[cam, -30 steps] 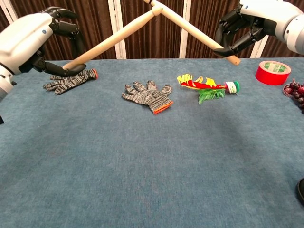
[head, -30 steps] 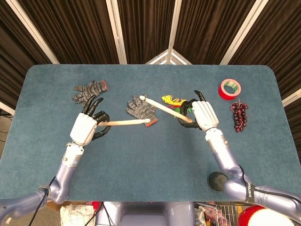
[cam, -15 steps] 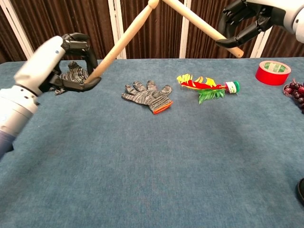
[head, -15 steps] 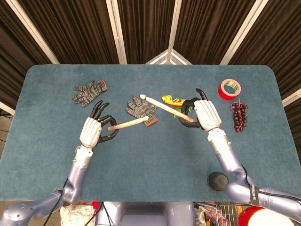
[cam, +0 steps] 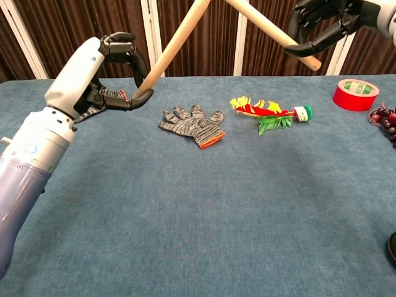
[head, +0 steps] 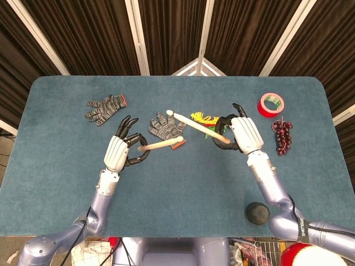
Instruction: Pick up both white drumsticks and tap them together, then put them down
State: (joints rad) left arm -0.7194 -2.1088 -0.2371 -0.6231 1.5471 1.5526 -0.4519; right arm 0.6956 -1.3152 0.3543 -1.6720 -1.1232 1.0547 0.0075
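Note:
My left hand point(head: 118, 152) point(cam: 98, 73) grips the butt of one pale wooden drumstick point(head: 161, 145) point(cam: 176, 42), which points right and upward over the grey glove point(head: 165, 126). My right hand point(head: 242, 133) point(cam: 327, 23) holds the other drumstick point(head: 195, 125) point(cam: 275, 35), slanting up to the left. Both sticks are raised above the table. Their tips lie close together in the head view, with a small gap; in the chest view the tips run out of the top edge.
On the blue table point(head: 177, 188) lie a second grey glove point(head: 105, 107), a red, yellow and green toy point(cam: 269, 112), a red tape roll point(head: 271, 105) and dark grapes point(head: 283, 136) at the right. A black disc point(head: 257, 212) sits near the front right.
My left hand has moved right, toward the table's middle, carrying its stick with it. The right hand has risen slightly with its stick.

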